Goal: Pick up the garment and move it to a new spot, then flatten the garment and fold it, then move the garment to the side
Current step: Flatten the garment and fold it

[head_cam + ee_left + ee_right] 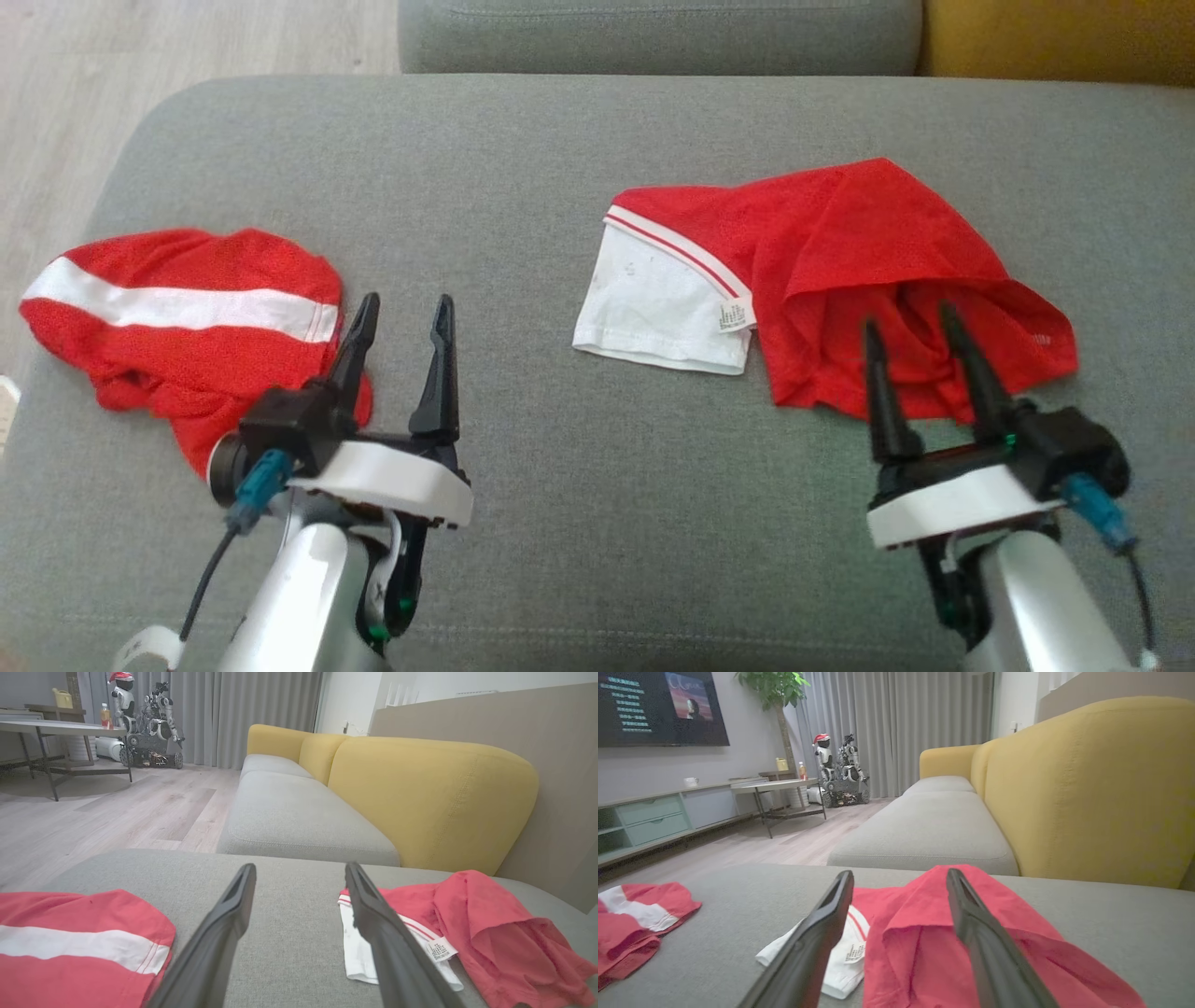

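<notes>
A crumpled red garment (840, 233) with a white panel and a label lies on the right of the grey cushion (523, 168). My right gripper (908, 317) hovers open over its near edge, holding nothing. In the right wrist view the same garment (920, 942) lies under the open right gripper (899, 873). A second red garment (187, 271) with a white stripe lies bunched at the cushion's left. My left gripper (406, 301) stands open just to its right, over bare cushion. The left wrist view has the left gripper (300, 867) between the striped garment (70, 947) and the other garment (490, 914).
The cushion's left edge drops to a wooden floor (56, 93). Another grey seat (299, 812) and a yellow backrest (434, 798) lie beyond. Across the room stand a table (775, 786) and a small wheeled robot (840, 774). Bare cushion separates the two garments.
</notes>
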Controlling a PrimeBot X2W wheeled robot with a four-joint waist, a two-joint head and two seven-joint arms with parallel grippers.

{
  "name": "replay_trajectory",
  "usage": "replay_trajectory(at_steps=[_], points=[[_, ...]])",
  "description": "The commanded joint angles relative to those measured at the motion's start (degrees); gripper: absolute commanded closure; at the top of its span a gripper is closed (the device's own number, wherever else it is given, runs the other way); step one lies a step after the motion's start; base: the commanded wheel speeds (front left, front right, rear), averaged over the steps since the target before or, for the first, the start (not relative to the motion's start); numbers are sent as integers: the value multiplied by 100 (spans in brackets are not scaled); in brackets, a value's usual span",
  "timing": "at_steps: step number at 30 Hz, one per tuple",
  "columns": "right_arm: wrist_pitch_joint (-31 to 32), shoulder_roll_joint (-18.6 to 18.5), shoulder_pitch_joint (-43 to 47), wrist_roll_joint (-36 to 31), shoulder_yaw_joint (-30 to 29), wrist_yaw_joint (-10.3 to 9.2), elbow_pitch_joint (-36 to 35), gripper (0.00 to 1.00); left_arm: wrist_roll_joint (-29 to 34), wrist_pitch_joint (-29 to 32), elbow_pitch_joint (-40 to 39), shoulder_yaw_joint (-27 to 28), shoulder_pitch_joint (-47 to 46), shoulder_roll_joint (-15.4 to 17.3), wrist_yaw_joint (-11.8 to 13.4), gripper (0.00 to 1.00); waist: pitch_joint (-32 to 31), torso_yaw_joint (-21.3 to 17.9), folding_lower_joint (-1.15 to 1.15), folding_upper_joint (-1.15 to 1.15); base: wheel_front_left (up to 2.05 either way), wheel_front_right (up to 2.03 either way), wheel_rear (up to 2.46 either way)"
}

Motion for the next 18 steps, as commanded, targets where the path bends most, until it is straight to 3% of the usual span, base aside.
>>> replay_trajectory(at_steps=[1, 11, 18], points=[[-36, -28, -194, -47, 262, -4, -115, 0, 104, -29, -219, 285, -207, -17, -73, 0, -11, 35, 0, 0, 0, 0, 0], [313, -580, -858, -54, 1468, -4, 645, 0, 319, -29, -76, 371, -206, -147, -381, 0, 397, 341, 0, 0, 0, 0, 0], [696, -1008, -1566, 210, 2225, -4, 1539, 0, 35, -29, -94, 37, -354, -154, -296, 0, 804, 668, 0, 0, 0, 0, 0]])
